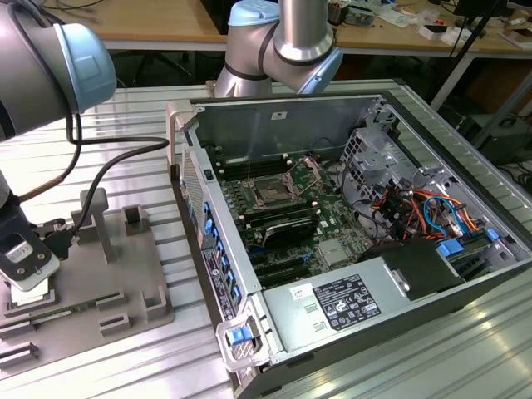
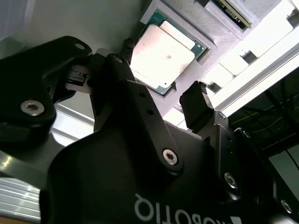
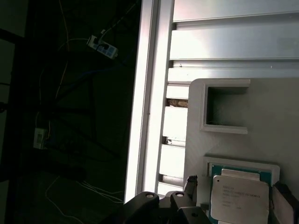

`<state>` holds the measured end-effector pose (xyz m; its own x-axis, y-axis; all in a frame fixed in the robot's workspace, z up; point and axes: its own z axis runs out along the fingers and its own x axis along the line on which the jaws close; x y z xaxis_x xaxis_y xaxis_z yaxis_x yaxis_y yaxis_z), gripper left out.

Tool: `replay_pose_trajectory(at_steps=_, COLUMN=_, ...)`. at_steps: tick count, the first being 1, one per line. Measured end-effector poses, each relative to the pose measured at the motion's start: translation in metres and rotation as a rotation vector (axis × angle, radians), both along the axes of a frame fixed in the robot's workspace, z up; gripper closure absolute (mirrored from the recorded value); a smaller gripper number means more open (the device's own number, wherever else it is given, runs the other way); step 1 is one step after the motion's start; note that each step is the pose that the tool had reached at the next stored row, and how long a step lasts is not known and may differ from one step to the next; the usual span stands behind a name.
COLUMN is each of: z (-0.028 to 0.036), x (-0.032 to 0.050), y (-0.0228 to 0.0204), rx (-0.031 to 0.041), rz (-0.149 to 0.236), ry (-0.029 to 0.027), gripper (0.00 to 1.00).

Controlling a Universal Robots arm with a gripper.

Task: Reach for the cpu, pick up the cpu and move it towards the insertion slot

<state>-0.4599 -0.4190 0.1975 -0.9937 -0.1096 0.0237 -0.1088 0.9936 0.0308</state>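
Reach nearly complete, grasp not yet made. The gripper [image 3: 238, 187] hangs low over the grey plastic tray [image 1: 125, 283] with its black fingers [image 2: 194, 100] spread, one on each side of the cpu [image 2: 163, 49] — a thin square chip with a silvery-white metal top plate and a teal-green rim. In the first wrist view a strip of tray shows between one pad and the chip's edge, so I judge that nothing is pinched. The cpu lies flat in a walled square recess of the tray, near the tray's border with the ribbed aluminium table [image 3: 224, 42]. The insertion slot [image 1: 270, 193], a square socket with a dark centre and silver metal frame on a green board, is well apart from the tray. It sits inside the open grey computer case [image 1: 274, 125], which stands beside the tray on the exterior view's right. To do this step well I would square the pads to two opposite edges of the chip and centre it so both pads touch together. I would descend only far enough to catch the thin rim, then close gently — a skewed or heavy squeeze would probably tip the chip or wedge it against the recess wall.
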Motion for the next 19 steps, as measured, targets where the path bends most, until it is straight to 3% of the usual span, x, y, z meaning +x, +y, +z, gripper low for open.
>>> replay_pose_trajectory(at_steps=7, z=-0.0016, x=0.0011, y=-0.002, rx=-0.0017, rz=-0.004, ry=0.0001, gripper=0.32)
replay_pose_trajectory(at_steps=16, z=-0.0073, x=0.0035, y=-0.0027, rx=-0.0179, rz=-0.027, ry=-0.0002, gripper=0.32)
replay_pose_trajectory(at_steps=19, z=-0.0083, x=0.0033, y=-0.0025, rx=-0.0203, rz=-0.034, ry=0.0002, gripper=0.32)
